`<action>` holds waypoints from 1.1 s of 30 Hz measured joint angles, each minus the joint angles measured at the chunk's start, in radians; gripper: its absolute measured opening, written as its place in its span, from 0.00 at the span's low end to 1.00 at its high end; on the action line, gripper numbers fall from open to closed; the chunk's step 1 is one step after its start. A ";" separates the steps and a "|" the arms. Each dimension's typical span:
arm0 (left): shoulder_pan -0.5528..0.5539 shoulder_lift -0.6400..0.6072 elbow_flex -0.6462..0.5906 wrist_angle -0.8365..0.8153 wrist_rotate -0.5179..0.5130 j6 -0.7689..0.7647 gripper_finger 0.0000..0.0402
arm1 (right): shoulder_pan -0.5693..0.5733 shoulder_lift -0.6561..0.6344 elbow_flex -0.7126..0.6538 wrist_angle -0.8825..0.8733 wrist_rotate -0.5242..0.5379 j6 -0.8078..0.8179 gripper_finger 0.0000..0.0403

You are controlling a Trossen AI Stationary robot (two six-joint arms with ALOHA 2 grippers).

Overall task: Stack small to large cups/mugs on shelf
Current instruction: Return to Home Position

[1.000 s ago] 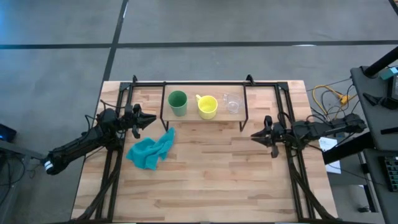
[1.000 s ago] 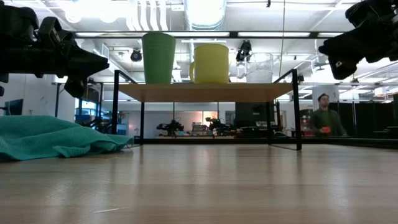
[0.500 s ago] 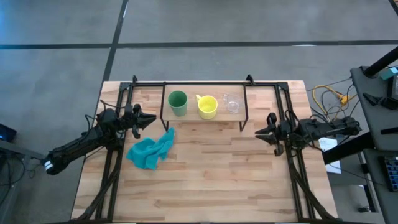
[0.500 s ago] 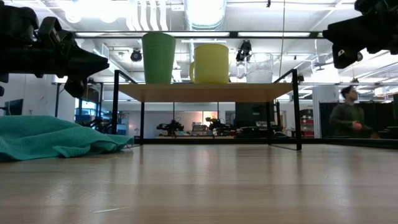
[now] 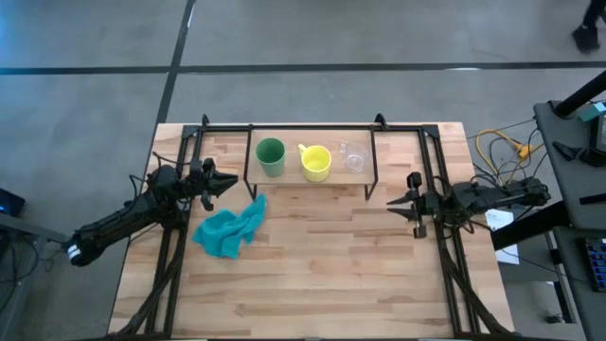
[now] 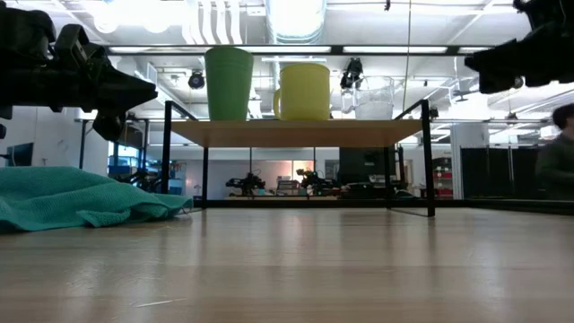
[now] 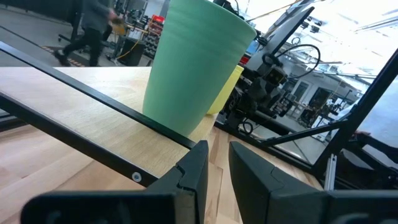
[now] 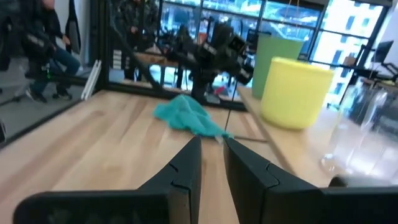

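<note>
Three vessels stand upright in a row on the shelf (image 5: 289, 176), a light plank (image 6: 296, 133) on thin black legs at the table's far side. From left to right they are the green cup (image 5: 271, 156) (image 6: 229, 82) (image 7: 193, 68), the yellow mug (image 5: 315, 162) (image 6: 305, 90) (image 8: 293, 90) and the clear glass cup (image 5: 354, 157) (image 6: 375, 97). My left gripper (image 5: 234, 180) (image 7: 217, 149) hovers slightly open, left of the shelf, pointing at the green cup. My right gripper (image 5: 389, 204) (image 8: 211, 144) hovers slightly open, right of the shelf's near corner.
A crumpled teal cloth (image 5: 227, 232) (image 6: 72, 197) lies on the table near the left gripper, in front of the shelf's left end. A black frame (image 5: 431, 170) runs along the table's edges. Bare wood fills the near half. A person (image 6: 558, 152) stands in the room beyond.
My right gripper has risen a little and drawn back slightly toward the table's right edge, staying slightly open. The person in the room behind has walked toward the right. The cups, the cloth and the left arm have kept still.
</note>
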 joint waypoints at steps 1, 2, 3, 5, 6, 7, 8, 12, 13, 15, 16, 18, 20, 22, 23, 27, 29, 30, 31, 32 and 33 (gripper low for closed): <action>0.000 0.000 0.000 0.000 0.000 0.000 0.13 | 0.000 0.000 -0.008 -0.003 0.000 0.000 0.16; 0.000 0.000 0.000 0.000 0.000 0.000 0.13 | 0.000 0.000 -0.018 -0.004 0.000 0.004 0.16; 0.000 0.000 0.000 0.000 0.000 0.000 0.13 | 0.000 -0.001 -0.029 -0.004 0.000 0.012 0.16; 0.000 0.000 0.000 0.000 0.000 0.000 0.13 | 0.000 -0.010 -0.049 -0.003 0.000 0.043 0.16; 0.000 0.000 0.000 0.000 0.000 0.000 0.13 | 0.000 -0.012 -0.052 0.009 -0.001 0.057 0.16; 0.000 0.000 0.000 0.000 0.000 0.000 0.13 | 0.000 -0.013 -0.055 0.021 -0.001 0.060 0.16; 0.000 0.000 0.000 0.000 0.000 0.000 0.13 | 0.000 -0.015 -0.055 0.030 0.000 0.058 0.16; 0.000 0.000 0.000 0.000 0.000 0.000 0.13 | 0.000 -0.039 -0.057 0.033 0.001 0.014 0.16; 0.000 0.000 0.000 0.000 0.000 0.000 0.13 | 0.000 -0.046 -0.058 0.033 0.003 0.003 0.16; 0.000 0.000 0.000 0.001 0.000 0.000 0.13 | -0.001 -0.046 -0.061 0.037 0.006 -0.021 0.16; 0.000 0.000 0.000 0.000 0.000 0.000 0.13 | 0.000 -0.046 -0.062 0.040 0.007 -0.025 0.16; 0.000 0.000 0.000 0.001 0.000 0.000 0.13 | 0.000 -0.047 -0.062 0.044 0.007 -0.031 0.16; 0.000 0.000 0.000 0.000 0.000 0.000 0.13 | 0.000 -0.047 -0.065 0.047 0.007 -0.031 0.16; 0.000 0.000 0.000 0.000 0.000 0.000 0.13 | 0.000 -0.047 -0.066 0.052 0.007 -0.034 0.16; 0.000 0.000 0.000 0.000 0.000 0.000 0.13 | 0.000 -0.047 -0.067 0.052 0.007 -0.034 0.16; 0.000 0.000 0.000 0.001 0.000 0.000 0.13 | 0.000 -0.045 -0.067 0.053 0.007 0.004 0.16; 0.000 0.000 0.000 0.000 0.000 0.000 0.13 | 0.000 -0.039 -0.067 0.053 0.007 0.041 0.16; 0.000 0.000 0.000 0.000 0.000 0.000 0.13 | 0.000 -0.037 -0.067 0.053 0.007 0.058 0.16; 0.000 0.000 0.000 0.000 0.000 0.000 0.13 | 0.000 -0.036 -0.067 0.053 0.007 0.074 0.16; 0.000 0.000 0.000 0.000 0.000 0.000 0.13 | 0.000 -0.037 -0.067 0.052 0.007 0.088 0.16; 0.000 0.000 0.000 0.001 0.000 0.000 0.13 | 0.000 -0.037 -0.067 0.052 0.007 0.100 0.16</action>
